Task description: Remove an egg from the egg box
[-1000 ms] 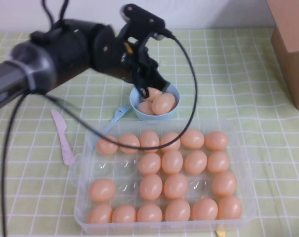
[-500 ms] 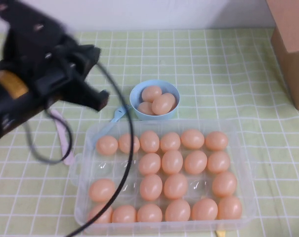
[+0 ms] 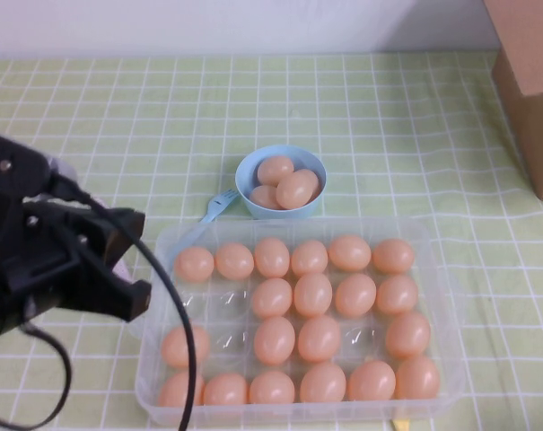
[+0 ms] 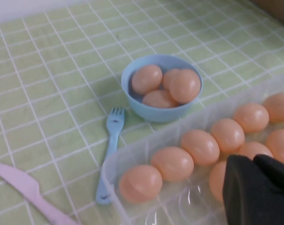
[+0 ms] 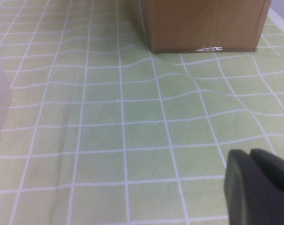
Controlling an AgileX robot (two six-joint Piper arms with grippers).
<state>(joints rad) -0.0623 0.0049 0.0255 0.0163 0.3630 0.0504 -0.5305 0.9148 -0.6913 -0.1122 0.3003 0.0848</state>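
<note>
Twenty-odd eggs fill the egg box just beside your left gripper; that gripper is closed and empty. The nearest egg looks light and slippery: pinch its middle gently. Right gripper sits parked well away.

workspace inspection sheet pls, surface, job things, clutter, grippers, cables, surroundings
surface: green checked cloth, wrinkled near the cardboard box.
job's things: egg box open, some wells empty; eggs in bowl.
clutter: blue bowl, blue fork, pink knife.
grippers: left gripper beside the egg box's left end, holding nothing; right gripper above bare cloth.
cables: black cable crosses the box's left edge.
surroundings: cardboard box, white wall behind.
</note>
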